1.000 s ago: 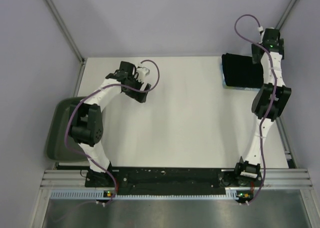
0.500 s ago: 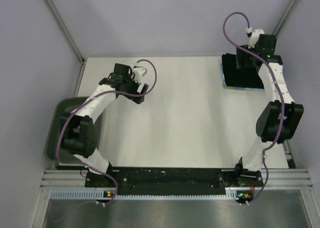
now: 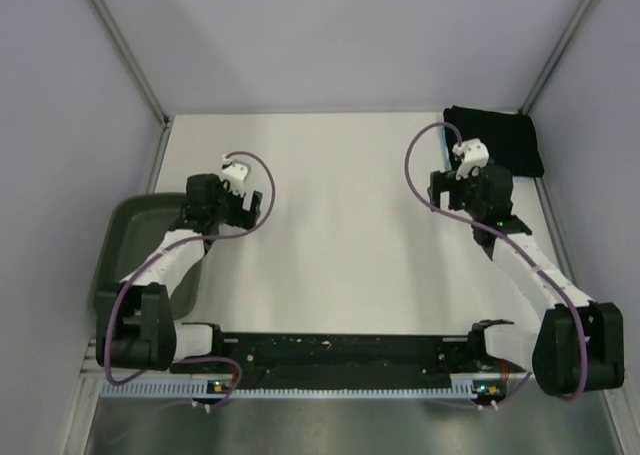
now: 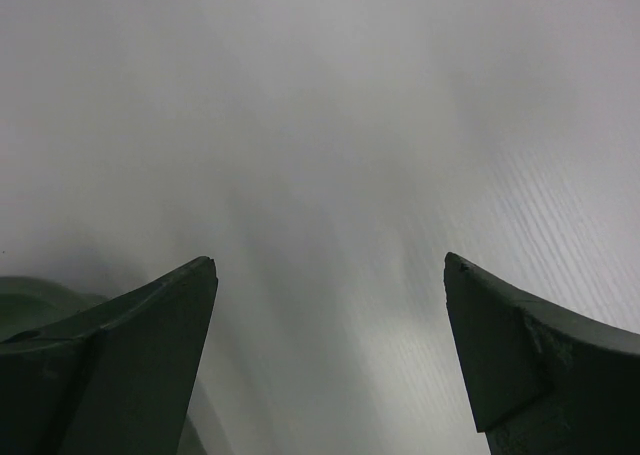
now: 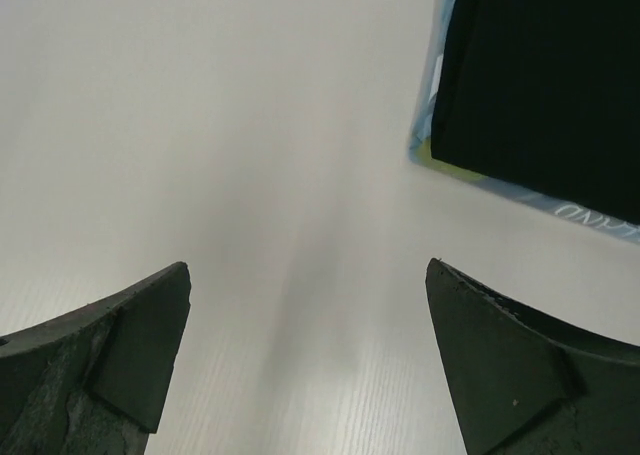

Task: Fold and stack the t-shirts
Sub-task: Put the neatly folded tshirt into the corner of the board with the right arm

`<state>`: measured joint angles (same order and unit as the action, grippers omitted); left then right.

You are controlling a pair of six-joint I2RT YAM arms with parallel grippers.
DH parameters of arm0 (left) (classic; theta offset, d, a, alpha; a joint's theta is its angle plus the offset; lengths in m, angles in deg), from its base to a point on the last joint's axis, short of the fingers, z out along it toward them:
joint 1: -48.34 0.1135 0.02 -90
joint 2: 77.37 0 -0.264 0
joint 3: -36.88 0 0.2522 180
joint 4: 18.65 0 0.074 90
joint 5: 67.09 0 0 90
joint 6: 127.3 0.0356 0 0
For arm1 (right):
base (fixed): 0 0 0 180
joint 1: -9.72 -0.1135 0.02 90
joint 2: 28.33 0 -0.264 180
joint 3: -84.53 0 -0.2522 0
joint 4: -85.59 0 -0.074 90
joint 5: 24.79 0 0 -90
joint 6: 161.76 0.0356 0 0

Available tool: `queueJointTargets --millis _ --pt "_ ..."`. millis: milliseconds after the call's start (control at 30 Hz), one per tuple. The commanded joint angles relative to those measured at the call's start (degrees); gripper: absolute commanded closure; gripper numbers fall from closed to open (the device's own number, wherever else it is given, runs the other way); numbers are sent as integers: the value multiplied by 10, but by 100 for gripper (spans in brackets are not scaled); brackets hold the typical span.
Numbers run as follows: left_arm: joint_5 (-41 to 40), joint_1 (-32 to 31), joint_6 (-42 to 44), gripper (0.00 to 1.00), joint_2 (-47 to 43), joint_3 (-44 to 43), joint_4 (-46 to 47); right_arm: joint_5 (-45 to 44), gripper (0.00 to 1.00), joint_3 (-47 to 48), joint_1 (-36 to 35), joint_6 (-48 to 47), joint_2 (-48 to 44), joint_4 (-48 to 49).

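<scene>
Black t-shirt [image 3: 495,140] lay folded at the far right corner of the white table [image 3: 340,195], on top of the light blue t-shirt [image 5: 590,215], only a thin blue edge showed, right gripper [image 5: 308,264] wide open near them, left gripper [image 4: 328,259] wide open too, near the green tray [image 3: 115,245]

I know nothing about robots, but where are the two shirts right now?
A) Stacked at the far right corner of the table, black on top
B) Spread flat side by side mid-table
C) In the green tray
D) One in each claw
A: the top view shows the black t-shirt at the far right corner, and the right wrist view shows the light blue t-shirt peeking out beneath it.
</scene>
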<state>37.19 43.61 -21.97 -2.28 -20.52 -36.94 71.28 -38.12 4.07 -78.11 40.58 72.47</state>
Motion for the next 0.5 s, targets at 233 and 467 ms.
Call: queueJointTargets --millis 233,467 --pt "79 79 -87 1 -54 232 456 -49 1 -243 -2 48 -142 294" --pt "97 90 -113 1 -30 265 554 -42 1 -327 -2 59 -156 384"
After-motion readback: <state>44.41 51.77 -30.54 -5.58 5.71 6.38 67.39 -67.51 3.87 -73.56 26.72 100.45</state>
